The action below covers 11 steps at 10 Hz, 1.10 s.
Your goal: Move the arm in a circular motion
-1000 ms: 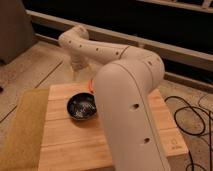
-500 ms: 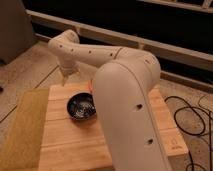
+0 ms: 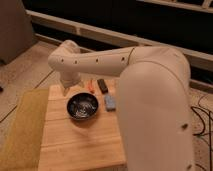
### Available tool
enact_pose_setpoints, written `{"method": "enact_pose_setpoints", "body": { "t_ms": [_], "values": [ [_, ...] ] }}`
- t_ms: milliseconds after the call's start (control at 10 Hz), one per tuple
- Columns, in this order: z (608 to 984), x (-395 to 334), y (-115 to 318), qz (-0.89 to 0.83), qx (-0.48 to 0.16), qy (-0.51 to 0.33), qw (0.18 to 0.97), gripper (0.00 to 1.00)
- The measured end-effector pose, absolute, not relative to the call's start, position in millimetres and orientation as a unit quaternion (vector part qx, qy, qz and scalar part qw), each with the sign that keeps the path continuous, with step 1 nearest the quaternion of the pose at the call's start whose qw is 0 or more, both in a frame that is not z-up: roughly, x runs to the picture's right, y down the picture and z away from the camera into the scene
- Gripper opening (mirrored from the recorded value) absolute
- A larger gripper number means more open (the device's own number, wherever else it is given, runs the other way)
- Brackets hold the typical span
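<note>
The cream-white arm (image 3: 150, 95) fills the right half of the camera view. Its thick forearm, with a row of small dark holes (image 3: 95, 61), reaches left to a rounded joint (image 3: 64, 54). From that joint the wrist drops down to the gripper (image 3: 67, 90). The gripper hangs well above the back left part of the wooden table (image 3: 80, 147), to the upper left of a dark bowl (image 3: 82, 107).
Behind and to the right of the bowl lie an orange item (image 3: 90, 86), a dark block (image 3: 102, 85) and a light blue item (image 3: 110, 102). A yellow-green mat (image 3: 22, 130) borders the table's left side. Cables (image 3: 204, 125) lie on the floor at right. A grey cabinet (image 3: 12, 25) stands at the far left.
The forearm's far joint and the gripper have swung to the left, then toward the front, from behind the table's back edge to the table's back left corner. The table's objects have not moved.
</note>
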State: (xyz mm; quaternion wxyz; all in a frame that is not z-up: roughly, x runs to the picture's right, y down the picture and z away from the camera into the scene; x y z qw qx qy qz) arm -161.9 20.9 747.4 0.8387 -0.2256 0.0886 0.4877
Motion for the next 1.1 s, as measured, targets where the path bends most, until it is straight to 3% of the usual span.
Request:
{"method": "enact_pose_setpoints", "body": {
  "t_ms": [300,500,1100],
  "values": [
    [732.4,-118.6,68.7,0.517,-0.233,0.13,0.813,0.65],
    [733.4,-81.7,75.8,0.563,-0.245,0.152,0.775,0.65],
    [748.7,58.4,3.3,0.646,-0.195,0.211,0.708,0.65]
  ]
}}
